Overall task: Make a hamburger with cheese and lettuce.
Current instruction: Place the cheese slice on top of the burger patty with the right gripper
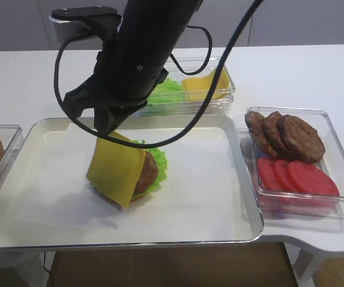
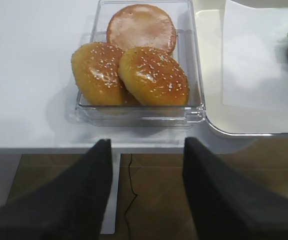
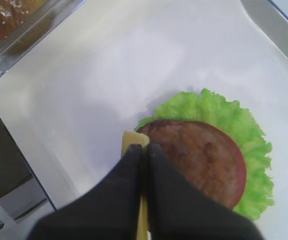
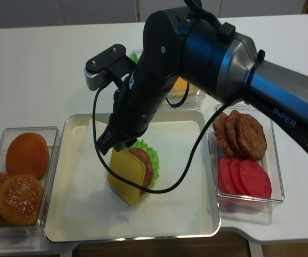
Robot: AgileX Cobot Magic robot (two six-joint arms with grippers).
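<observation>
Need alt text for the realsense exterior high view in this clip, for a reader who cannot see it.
The right gripper holds the cheese by its top edge, so the slice hangs beside the hamburger on a white tray. A clear box of buns sits left of the tray, and another with patties and tomato slices sits right.

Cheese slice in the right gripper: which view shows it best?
The first exterior high view: the cheese hangs face-on from the right gripper over the hamburger. The realsense view shows it smaller. The right wrist view catches only its edge between the fingers. The left wrist view misses it.
</observation>
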